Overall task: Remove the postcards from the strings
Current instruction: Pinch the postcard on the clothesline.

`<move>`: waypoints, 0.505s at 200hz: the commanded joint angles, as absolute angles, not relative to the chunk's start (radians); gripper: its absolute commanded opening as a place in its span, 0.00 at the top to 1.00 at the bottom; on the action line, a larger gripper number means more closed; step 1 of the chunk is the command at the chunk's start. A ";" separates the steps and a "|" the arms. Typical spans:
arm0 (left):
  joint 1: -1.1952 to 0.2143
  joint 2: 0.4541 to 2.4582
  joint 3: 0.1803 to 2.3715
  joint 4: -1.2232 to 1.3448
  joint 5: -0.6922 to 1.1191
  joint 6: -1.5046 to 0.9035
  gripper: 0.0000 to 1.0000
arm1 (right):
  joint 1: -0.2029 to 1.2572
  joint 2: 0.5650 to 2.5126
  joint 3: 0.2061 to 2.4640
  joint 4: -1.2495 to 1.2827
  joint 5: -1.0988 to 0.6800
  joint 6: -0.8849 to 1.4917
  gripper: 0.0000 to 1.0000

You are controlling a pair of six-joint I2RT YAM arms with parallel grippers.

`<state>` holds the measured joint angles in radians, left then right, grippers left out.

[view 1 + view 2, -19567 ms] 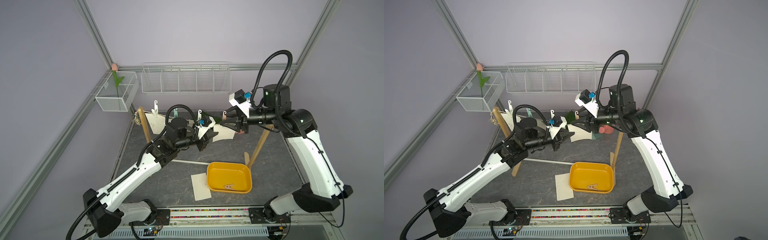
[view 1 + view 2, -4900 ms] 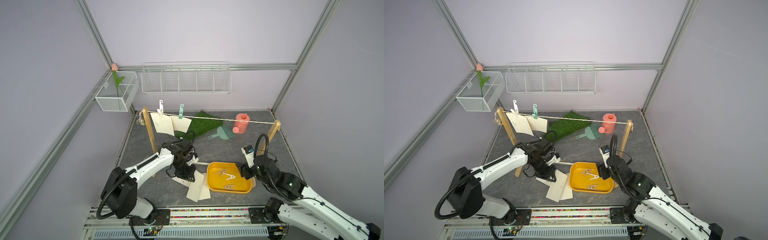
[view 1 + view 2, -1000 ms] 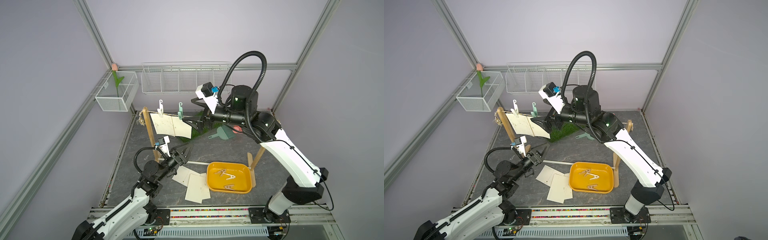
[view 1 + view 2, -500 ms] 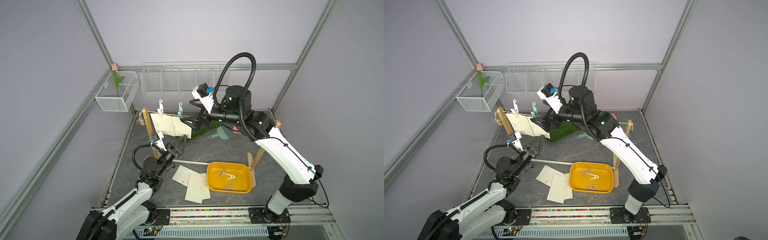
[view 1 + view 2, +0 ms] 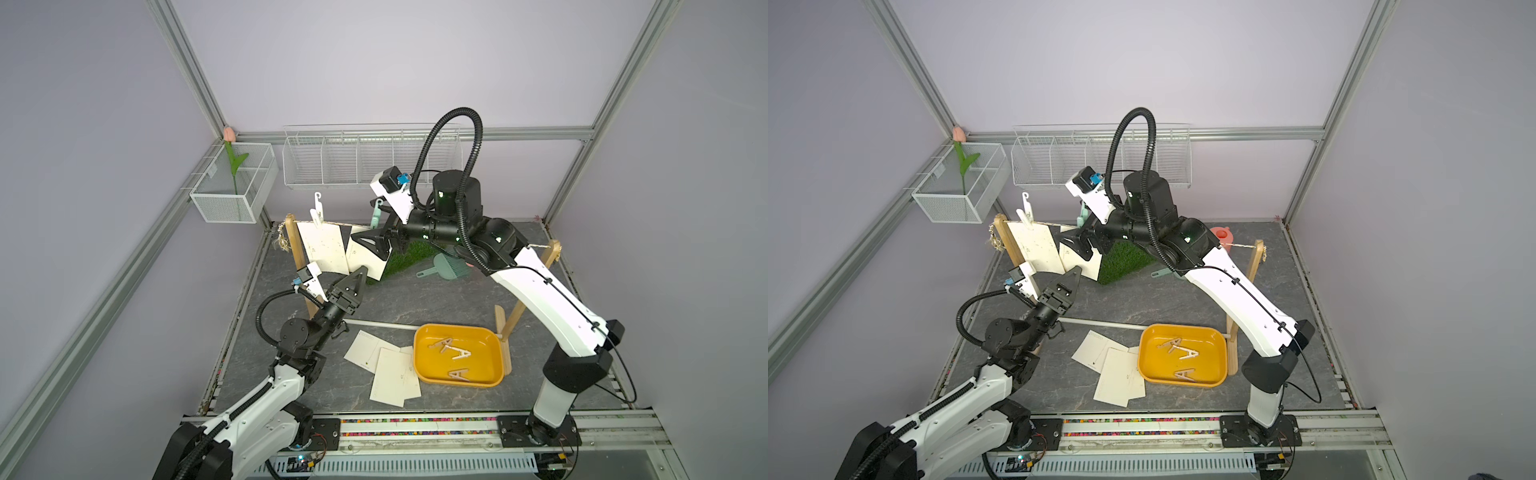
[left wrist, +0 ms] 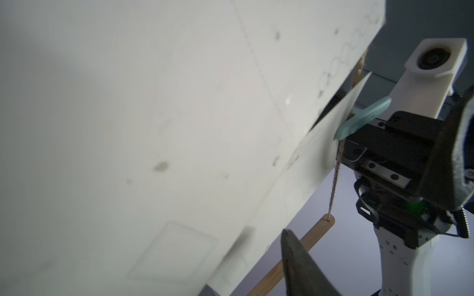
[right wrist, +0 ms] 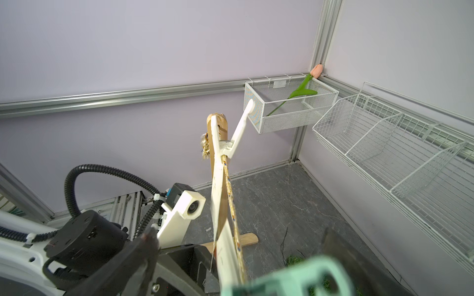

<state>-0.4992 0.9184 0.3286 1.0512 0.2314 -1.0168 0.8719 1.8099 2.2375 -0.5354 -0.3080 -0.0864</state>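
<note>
The strings (image 5: 536,248) run as one twine between two wooden posts. Two postcards hang at its left end. A white clothespin (image 5: 316,210) holds the first postcard (image 5: 324,249), and a green clothespin (image 5: 376,214) holds the second (image 5: 1088,268). My right gripper (image 5: 374,232) is open, its fingers on either side of the green clothespin (image 7: 295,279) and the card's top. My left gripper (image 5: 359,276) reaches up to the second card's lower edge. The card lies between its half-closed fingers (image 6: 300,264), with a gap still showing. Three more postcards (image 5: 390,374) lie on the floor.
A yellow tray (image 5: 482,361) holding three clothespins sits by the right post (image 5: 523,291). A white rod (image 5: 382,326) joins the posts' feet. A grass mat (image 5: 407,257), a green dustpan (image 5: 451,268) and a pink watering can (image 5: 1221,235) lie behind the line. Wire baskets (image 5: 370,158) hang on the back wall.
My left gripper has moved to the second hanging postcard and its jaws are now half open around the lower edge. My right arm has shifted slightly left at the green clothespin, jaws still wide.
</note>
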 commanded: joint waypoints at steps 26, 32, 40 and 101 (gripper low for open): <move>-0.494 0.866 0.285 1.042 0.198 -1.017 0.65 | 0.865 1.858 2.305 -0.538 -0.328 -0.080 0.06; -0.494 0.864 0.282 1.039 0.195 -1.017 0.67 | 0.865 1.860 2.307 -0.538 -0.330 -0.078 0.07; -0.494 0.860 0.279 1.038 0.193 -1.017 0.70 | 0.865 1.861 2.306 -0.537 -0.331 -0.077 0.07; -0.494 0.866 0.278 1.034 0.191 -1.022 0.89 | 0.858 1.852 2.300 -0.547 -0.366 -0.060 0.12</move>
<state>-0.4976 0.8730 0.2874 1.0187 0.2024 -1.0138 0.8700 1.8515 2.2852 -0.5499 -0.3271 -0.0757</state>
